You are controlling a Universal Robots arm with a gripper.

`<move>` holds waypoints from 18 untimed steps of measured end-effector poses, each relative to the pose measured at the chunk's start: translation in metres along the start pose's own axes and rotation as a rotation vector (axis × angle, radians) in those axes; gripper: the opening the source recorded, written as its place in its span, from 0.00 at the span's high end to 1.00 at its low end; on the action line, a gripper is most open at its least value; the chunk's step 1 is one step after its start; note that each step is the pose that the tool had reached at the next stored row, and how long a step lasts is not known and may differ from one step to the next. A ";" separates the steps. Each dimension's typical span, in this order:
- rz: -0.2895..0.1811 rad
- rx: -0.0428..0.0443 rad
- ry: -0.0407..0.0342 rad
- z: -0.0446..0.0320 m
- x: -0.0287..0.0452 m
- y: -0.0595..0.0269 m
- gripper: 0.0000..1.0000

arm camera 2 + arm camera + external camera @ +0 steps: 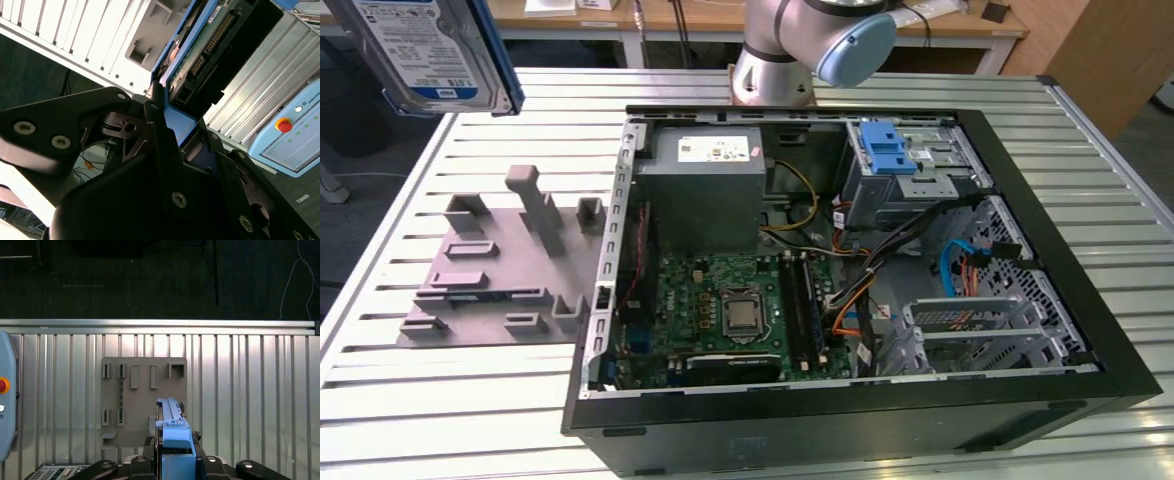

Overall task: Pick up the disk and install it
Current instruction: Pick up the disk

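Observation:
The disk (434,50), silver with a blue-and-white label and a blue frame, hangs in the air at the exterior view's top left, above the slatted table and the grey fixture plate (494,280). In the second wrist view my gripper (175,125) is shut on the disk (200,55), its black fingers clamping the blue frame, with the green circuit board and connectors facing the camera. The first wrist view looks down along the disk's blue edge (172,427), held in the gripper (175,460) over the fixture plate (142,405).
An open computer case (854,400) lies on the table (1067,150), with a grey power supply box (700,180), a drive cage with a blue latch (901,160) and loose cables inside. The arm's base (787,50) stands behind it. A pendant (290,130) rests nearby.

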State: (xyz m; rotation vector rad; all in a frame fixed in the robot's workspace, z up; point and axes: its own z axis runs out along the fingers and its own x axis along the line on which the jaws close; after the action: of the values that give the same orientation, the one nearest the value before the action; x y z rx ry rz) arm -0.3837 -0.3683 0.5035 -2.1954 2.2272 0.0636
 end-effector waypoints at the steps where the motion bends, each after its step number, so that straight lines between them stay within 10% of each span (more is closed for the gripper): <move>1: 0.000 0.0000 0.0000 -0.0001 0.0001 0.0000 0.64; 18: 0.000 0.0000 -0.0002 -0.0010 0.0171 -0.0136 0.64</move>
State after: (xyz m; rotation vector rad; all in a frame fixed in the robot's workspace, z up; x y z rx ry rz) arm -0.3703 -0.3856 0.5036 -2.1953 2.2272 0.0637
